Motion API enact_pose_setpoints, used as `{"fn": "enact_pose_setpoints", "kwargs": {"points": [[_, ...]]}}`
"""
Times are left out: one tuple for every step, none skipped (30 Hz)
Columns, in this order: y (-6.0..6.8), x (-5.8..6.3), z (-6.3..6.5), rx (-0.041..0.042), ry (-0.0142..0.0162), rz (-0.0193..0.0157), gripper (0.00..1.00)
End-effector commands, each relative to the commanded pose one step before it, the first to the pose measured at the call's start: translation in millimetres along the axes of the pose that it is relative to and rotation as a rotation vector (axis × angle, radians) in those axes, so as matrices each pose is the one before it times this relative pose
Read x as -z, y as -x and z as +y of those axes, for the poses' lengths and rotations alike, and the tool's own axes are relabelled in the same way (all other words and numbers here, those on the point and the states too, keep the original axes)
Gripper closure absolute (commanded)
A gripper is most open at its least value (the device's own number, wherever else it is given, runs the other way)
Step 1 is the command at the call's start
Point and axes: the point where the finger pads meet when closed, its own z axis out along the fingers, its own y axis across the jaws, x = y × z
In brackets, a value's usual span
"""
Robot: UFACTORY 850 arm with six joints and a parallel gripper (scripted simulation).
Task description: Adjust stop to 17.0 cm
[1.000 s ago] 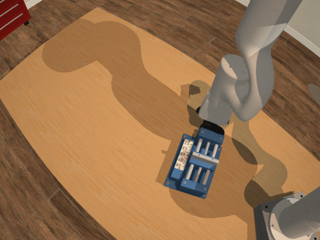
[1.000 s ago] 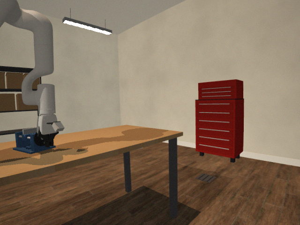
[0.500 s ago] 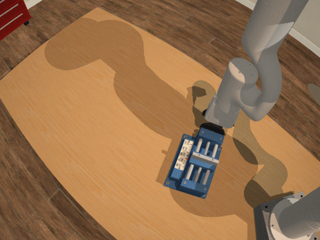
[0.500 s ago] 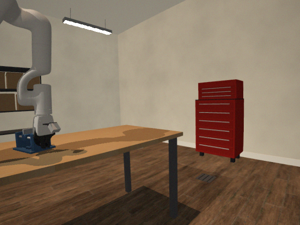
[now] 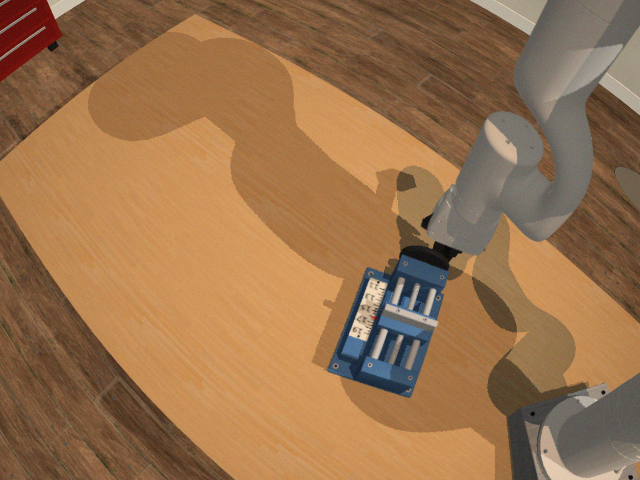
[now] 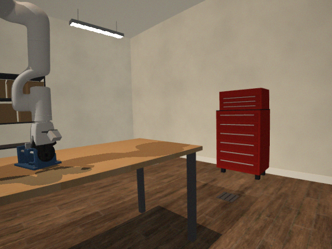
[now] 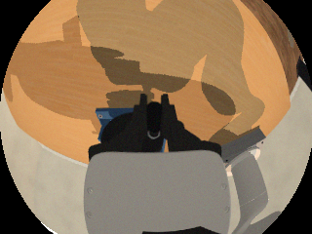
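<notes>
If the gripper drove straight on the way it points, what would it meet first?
Probably the tabletop, just past the handwheel; its dark handle already sits between the fingertips. Depth is hard to judge.

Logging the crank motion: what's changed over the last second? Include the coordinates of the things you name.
The arm [image 5: 465, 206] [image 6: 41, 101] has swung rightward in the top view, leftward in the exterior, taking the gripper [image 5: 446, 250] [image 6: 44, 147] [image 7: 153, 102] along. Nothing visibly let go: it's shut on the handwheel [image 5: 421, 254] [image 6: 45, 152] [image 7: 114, 129] by its knob [image 7: 154, 114]. Stop [image 5: 410, 316] [image 6: 27, 145] and blue base [image 5: 343, 361] [image 6: 24, 165] show no visible shift.
</notes>
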Motion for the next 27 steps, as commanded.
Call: {"fn": "enact_pose_setpoints", "kwargs": {"points": [[-0.48, 5.46, -0.25, 0.00004, 0.00289, -0.00047, 0.94], [0.0, 1.25, -0.15, 0.0, 0.0, -0.00001, 0.94], [0.02, 1.25, -0.16, 0.0, -0.00004, -0.00008, 0.94], [-0.01, 1.21, -0.27, 0.0, 0.0, 0.00002, 0.94], [-0.02, 1.17, -0.35, 0.0, 0.00003, 0.00009, 0.94], [0.0, 1.17, -0.36, 0.0, 0.00001, 0.00001, 0.94], [0.02, 1.17, -0.36, 0.0, -0.00002, -0.00006, 0.94], [0.0, 0.0, 0.0, 0.0, 0.0, 0.0, 0.94], [0.0, 0.0, 0.0, 0.0, 0.0, 0.0, 0.94], [0.03, 1.17, -0.39, 0.0, -0.00004, -0.0001, 0.94], [-0.04, 1.13, -0.57, 0.0, 0.00003, 0.00014, 0.94], [-0.01, 1.13, -0.57, 0.0, 0.00001, 0.00005, 0.94], [0.01, 1.13, -0.58, 0.0, -0.00001, -0.00004, 0.94], [0.04, 1.13, -0.58, 0.0, -0.00003, -0.00013, 0.94], [-0.03, 1.11, -0.79, 0.0, 0.00001, 0.0001, 0.94], [-0.02, 1.11, -0.84, 0.0, 0.00001, 0.00007, 0.94], [0.01, 1.11, -0.84, 0.0, -0.00001, -0.00004, 0.94], [0.04, 1.11, -0.84, 0.00001, -0.00003, -0.00015, 0.94], [-0.04, 1.09, -1.14, -0.00001, 0.00002, 0.00013, 0.94], [-0.01, 1.09, -1.17, 0.0, 0.00001, 0.00004, 0.94], [0.02, 1.1, -1.17, 0.0, -0.00001, -0.00009, 0.94], [0.0, 1.07, -1.4, 0.0, 0.0, 0.0, 0.94], [-0.02, 1.05, -1.61, 0.0, 0.00001, 0.00005, 0.94], [0.02, 1.05, -1.61, 0.0, -0.00001, -0.0001, 0.94], [0.0, 0.0, 0.0, 0.0, 0.0, 0.0, 0.94], [0.0, 0.0, 0.0, 0.0, 0.0, 0.0, 0.94], [-0.01, 0.97, -2.03, 0.0, 0.0, 0.00004, 0.94]]}}
